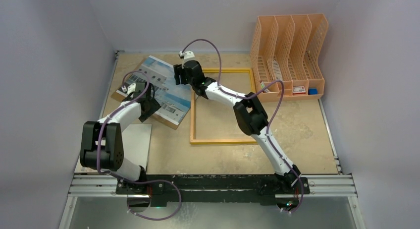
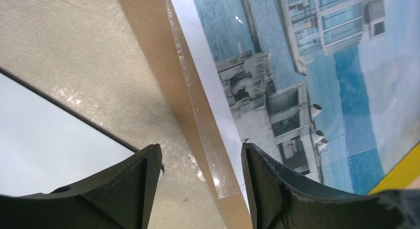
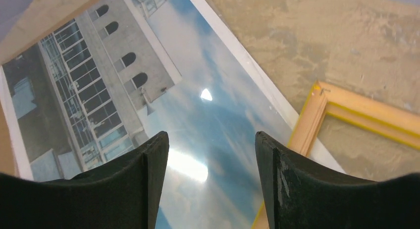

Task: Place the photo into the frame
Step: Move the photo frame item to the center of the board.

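The photo (image 1: pixel 166 92), a print of white buildings under blue sky, lies askew on a brown backing board (image 1: pixel 166 119) at the back left. The yellow frame (image 1: pixel 223 140) lies flat beside it, wood side up, its left rail meeting the photo's right corner. My left gripper (image 2: pixel 202 174) is open low over the table, its jaws straddling the board's edge (image 2: pixel 163 65) and the photo's white border (image 2: pixel 208 75). My right gripper (image 3: pixel 212 159) is open above the photo's sky area (image 3: pixel 208 110), with the frame corner (image 3: pixel 317 97) just to its right. Neither holds anything.
A blank grey-white panel (image 1: pixel 136 140) lies at the near left, also seen in the left wrist view (image 2: pixel 39 140). A peach file rack (image 1: pixel 287 55) stands at the back right. The right arm (image 1: pixel 250 115) reaches across the frame. Walls close off the sides.
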You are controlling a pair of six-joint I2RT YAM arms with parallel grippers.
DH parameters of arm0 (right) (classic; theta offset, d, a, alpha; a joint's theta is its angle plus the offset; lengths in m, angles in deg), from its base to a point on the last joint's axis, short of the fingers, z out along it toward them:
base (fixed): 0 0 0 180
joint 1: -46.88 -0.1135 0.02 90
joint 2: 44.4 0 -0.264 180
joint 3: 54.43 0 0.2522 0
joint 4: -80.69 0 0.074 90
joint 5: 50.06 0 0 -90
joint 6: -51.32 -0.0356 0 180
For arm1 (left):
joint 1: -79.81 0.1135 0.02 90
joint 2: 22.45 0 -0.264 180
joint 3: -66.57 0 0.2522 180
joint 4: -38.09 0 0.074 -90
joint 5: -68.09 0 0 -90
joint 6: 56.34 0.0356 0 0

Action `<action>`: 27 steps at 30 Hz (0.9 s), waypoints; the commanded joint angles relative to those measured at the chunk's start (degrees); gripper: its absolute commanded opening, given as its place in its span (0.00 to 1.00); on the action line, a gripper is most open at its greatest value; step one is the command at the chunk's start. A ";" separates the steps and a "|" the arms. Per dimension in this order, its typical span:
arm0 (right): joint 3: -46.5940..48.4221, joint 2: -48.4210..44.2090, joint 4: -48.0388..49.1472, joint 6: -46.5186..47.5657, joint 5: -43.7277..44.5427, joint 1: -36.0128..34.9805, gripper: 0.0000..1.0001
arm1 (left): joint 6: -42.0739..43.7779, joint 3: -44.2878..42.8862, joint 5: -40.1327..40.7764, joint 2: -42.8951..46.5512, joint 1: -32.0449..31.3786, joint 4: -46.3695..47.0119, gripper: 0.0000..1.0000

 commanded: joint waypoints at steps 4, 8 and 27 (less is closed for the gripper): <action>3.78 3.36 8.18 7.61 -1.83 -0.18 0.68 | 1.17 -3.80 -3.19 0.73 0.60 9.37 0.63; -0.41 1.22 10.57 5.21 -1.60 -0.16 0.65 | 3.12 -9.37 -7.36 -3.66 0.60 14.25 0.63; -29.10 -28.46 1.41 -15.12 -10.26 2.99 0.51 | 13.00 -70.99 -18.77 -51.48 -3.00 18.69 0.50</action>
